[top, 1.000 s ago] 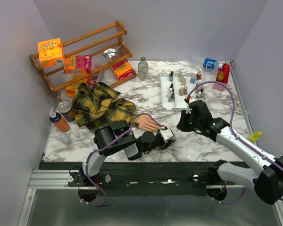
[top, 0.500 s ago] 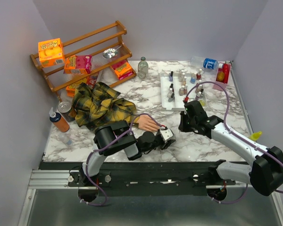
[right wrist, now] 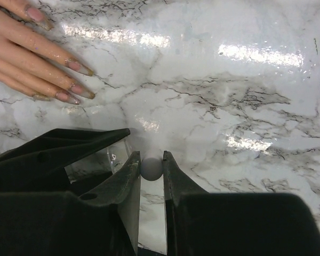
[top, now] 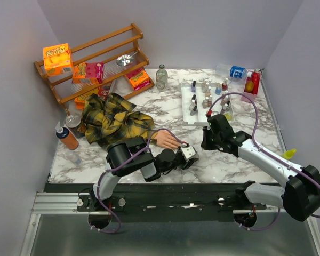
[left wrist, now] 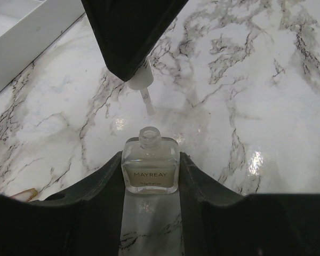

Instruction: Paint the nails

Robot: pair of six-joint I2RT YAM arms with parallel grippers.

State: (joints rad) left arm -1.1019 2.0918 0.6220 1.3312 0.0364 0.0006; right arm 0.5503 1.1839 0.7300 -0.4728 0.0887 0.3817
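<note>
A peach mannequin hand sticks out of a yellow-and-black plaid sleeve. Its long nails show at the upper left of the right wrist view, glossy and pinkish. My left gripper is shut on a clear polish bottle standing on the marble with its neck uncapped. My right gripper is shut on the white brush cap. In the left wrist view the brush hangs just above the bottle's neck. The two grippers meet just right of the hand's fingertips.
A white tray of small polish bottles stands behind the right gripper. A wooden rack with boxes is at the back left, an orange squeeze bottle at the left. At the back stand a glass bottle, a water bottle and a red carton.
My right gripper has come down a little with the brush cap, closer to the bottle. The left arm and the hand have not moved.
</note>
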